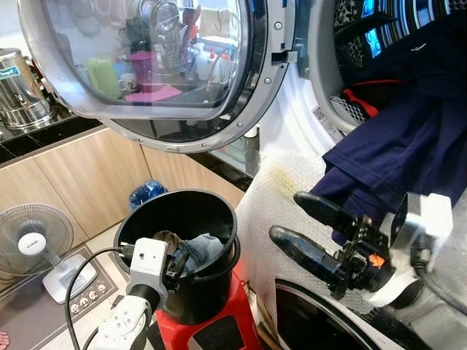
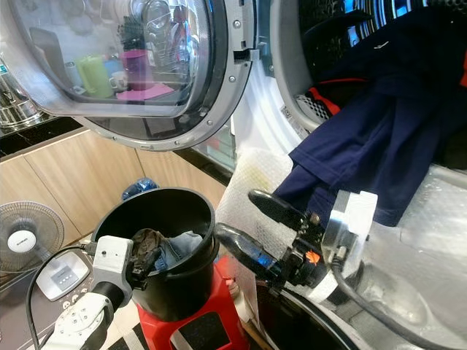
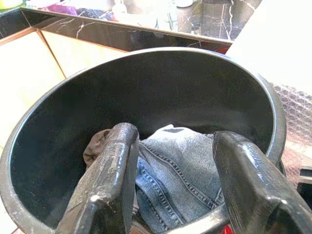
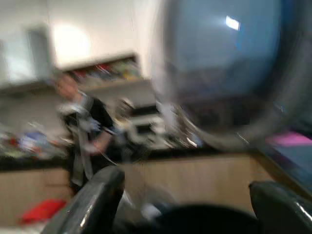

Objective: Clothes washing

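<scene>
A black bucket (image 1: pixel 211 273) stands on a red stool (image 1: pixel 219 332) in front of the washing machine. Blue denim (image 3: pixel 175 180) and a dark brown cloth (image 1: pixel 166 239) lie inside it. My left gripper (image 3: pixel 173 165) hangs open at the bucket's near rim, its fingers over the denim. A navy garment (image 1: pixel 408 146) spills out of the drum opening (image 1: pixel 357 65) and hangs over its lip. My right gripper (image 1: pixel 288 215) is open and empty, just below and left of the garment's hanging end. The round glass door (image 1: pixel 146 65) stands swung open to the left.
A white floor fan (image 1: pixel 33 244) stands at the lower left by wooden cabinets (image 1: pixel 80 175). A steel urn (image 1: pixel 18 87) sits on the dark counter. A blue bag (image 1: pixel 146 193) lies behind the bucket. A person (image 4: pixel 85 131) shows blurred in the right wrist view.
</scene>
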You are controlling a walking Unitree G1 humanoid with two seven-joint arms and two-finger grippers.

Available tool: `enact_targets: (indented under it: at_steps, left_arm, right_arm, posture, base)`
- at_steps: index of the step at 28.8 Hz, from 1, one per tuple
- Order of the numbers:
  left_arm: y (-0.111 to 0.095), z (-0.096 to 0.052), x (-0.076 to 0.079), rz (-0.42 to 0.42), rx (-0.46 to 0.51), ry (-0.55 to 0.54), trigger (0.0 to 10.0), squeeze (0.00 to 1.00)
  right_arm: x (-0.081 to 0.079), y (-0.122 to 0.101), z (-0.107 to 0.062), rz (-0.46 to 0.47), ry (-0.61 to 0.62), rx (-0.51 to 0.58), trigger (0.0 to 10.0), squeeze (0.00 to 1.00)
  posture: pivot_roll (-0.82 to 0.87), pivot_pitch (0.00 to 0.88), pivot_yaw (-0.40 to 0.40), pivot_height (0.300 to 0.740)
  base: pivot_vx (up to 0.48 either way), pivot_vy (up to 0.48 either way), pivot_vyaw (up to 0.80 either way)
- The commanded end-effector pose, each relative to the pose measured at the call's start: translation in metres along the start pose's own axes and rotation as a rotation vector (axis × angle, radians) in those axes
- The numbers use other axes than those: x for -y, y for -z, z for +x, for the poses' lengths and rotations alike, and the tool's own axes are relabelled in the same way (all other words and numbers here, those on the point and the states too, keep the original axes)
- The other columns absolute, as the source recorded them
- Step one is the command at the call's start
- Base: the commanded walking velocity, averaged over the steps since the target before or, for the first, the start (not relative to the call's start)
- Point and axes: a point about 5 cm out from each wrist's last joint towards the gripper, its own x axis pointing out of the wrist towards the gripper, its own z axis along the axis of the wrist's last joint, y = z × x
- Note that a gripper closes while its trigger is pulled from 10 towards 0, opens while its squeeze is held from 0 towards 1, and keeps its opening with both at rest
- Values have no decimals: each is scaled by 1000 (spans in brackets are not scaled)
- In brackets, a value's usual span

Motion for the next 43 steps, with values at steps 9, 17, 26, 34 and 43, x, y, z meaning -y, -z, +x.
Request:
enact_targets:
  at_steps: [9,17,26,34,43]
  left_arm:
    - [0,2,-7,7,-5,-15,10000,0]
    - [2,1,-6,4,-11,-20,10000,0]
    - [0,2,-8,2,-6,-29,10000,0]
    - [-1,3,-8,-1,-2,-31,10000,0]
    - [-2,3,-9,-2,-3,-35,10000,0]
  right_arm:
    - [31,50,-18,47,313,-157,10000,0]
    - [30,58,-36,38,295,-233,10000,0]
    - [29,66,-32,63,272,-277,10000,0]
    - [38,60,-22,77,310,-233,10000,0]
    - [44,63,-20,75,349,-254,10000,0]
  posture:
    - [24,30,68,740]
    - [20,34,60,740]
    - [26,41,58,740]
    - [31,39,57,740]
    - [31,43,60,740]
  base:
    - [0,0,0]
    - [0,0,0]
    - [0,0,0]
    - [0,0,0]
    - [0,0,0]
